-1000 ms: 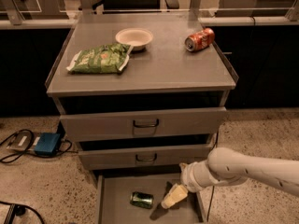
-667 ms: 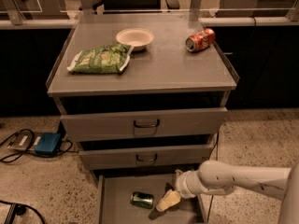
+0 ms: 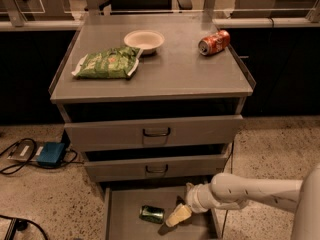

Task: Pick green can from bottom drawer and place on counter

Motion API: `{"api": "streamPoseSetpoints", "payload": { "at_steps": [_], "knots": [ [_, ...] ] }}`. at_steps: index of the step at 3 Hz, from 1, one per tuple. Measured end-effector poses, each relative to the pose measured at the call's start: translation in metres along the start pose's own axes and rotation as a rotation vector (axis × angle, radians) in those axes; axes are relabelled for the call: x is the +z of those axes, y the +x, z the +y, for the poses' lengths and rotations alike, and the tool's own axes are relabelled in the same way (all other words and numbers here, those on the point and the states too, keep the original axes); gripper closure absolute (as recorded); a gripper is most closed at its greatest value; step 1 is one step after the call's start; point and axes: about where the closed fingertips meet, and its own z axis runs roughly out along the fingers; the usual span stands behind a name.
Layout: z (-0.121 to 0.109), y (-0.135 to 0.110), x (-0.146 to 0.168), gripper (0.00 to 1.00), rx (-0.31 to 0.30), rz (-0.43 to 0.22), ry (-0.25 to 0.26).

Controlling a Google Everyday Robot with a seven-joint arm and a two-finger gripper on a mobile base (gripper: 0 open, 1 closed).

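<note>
Lying sideways in bottom drawer, lower centre, unmoved: green can. Just right of it, edged slightly closer than before: gripper; spread or closed, cannot tell.

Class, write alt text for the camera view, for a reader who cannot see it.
The robot's gripper hangs in the open bottom drawer, beside the green can lying on its side there. On the counter above sit a green snack bag, a white bowl and a red can on its side.
</note>
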Motion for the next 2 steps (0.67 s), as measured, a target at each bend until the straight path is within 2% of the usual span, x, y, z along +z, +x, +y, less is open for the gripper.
{"api": "streamPoseSetpoints", "payload": {
  "at_steps": [1, 2],
  "knots": [
    [-0.012, 0.012, 0.042, 0.0, 0.002, 0.006, -0.033],
    [-0.02, 0.034, 0.091, 0.0, -0.008, 0.001, -0.061]
  ]
}}
